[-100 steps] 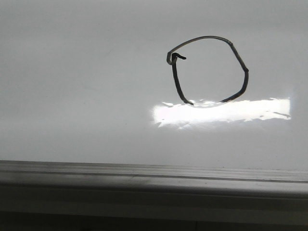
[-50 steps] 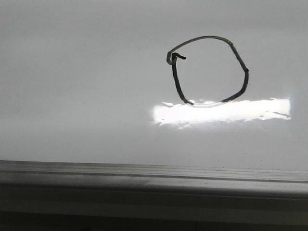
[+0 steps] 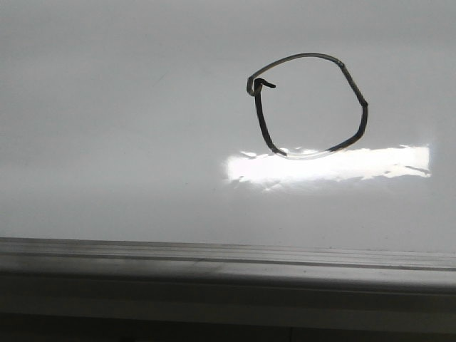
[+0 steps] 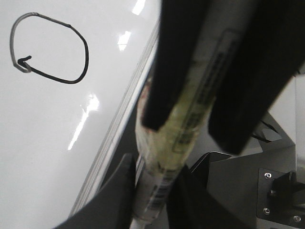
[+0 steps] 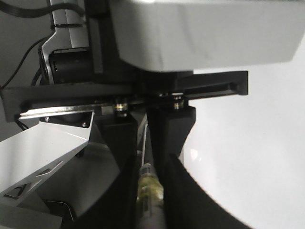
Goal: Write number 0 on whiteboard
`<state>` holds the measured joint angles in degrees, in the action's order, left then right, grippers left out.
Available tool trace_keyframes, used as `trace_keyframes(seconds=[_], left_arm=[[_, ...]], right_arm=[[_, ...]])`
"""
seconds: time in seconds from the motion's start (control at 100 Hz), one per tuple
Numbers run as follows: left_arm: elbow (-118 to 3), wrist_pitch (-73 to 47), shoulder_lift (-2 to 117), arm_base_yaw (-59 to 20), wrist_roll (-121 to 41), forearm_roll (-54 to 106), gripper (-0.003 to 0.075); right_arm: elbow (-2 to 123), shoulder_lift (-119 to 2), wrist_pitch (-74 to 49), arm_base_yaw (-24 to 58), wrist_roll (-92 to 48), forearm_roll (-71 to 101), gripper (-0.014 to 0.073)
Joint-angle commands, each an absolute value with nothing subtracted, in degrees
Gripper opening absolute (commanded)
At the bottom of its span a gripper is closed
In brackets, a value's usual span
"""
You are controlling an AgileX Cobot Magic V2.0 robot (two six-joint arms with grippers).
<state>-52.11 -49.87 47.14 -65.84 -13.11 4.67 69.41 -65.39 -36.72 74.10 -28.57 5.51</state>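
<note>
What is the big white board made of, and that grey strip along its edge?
The whiteboard looks like smooth, glossy coated board: lights bounce off it as bright glare, and the marker loop sits on top as thin ink. The grey rail looks like brushed metal, probably aluminium, with long straight ridges and a dull sheen.

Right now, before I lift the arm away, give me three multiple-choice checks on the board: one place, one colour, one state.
1. Where is the bright glare patch on the whiteboard?
A. Across the zero's bottom edge
B. Above the zero
C. Far left of it

2. What colour is the zero?
A. Red
B. Black
C. Blue

3. What is the left pincer doing?
A. Open, empty
B. Shut, empty
C. Shut on a marker

Answers:
1 A: the glare patch crosses the bottom of the zero.
2 B: its strokes are black, fading to grey on top.
3 C: the left pincer clamps the marker.
</note>
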Motion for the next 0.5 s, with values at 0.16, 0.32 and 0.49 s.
trace_keyframes(seconds=[0.16,0.32,0.49], left_arm=[[-54.06,-44.87,48.78,-65.69,-10.56,2.59,-0.002],[-54.06,-41.81,48.87,-65.69,-10.66,2.59,-0.002],[-54.06,-39.09,48.87,-65.69,-10.66,2.7,-0.002]], right_arm=[[71.47,-64.35,-33.41,74.35,-28.64,8.46,-0.0076],[71.47,-64.35,-33.41,74.35,-28.64,8.46,-0.0018],[71.47,-64.35,-33.78,74.25,-28.64,8.31,0.0308]])
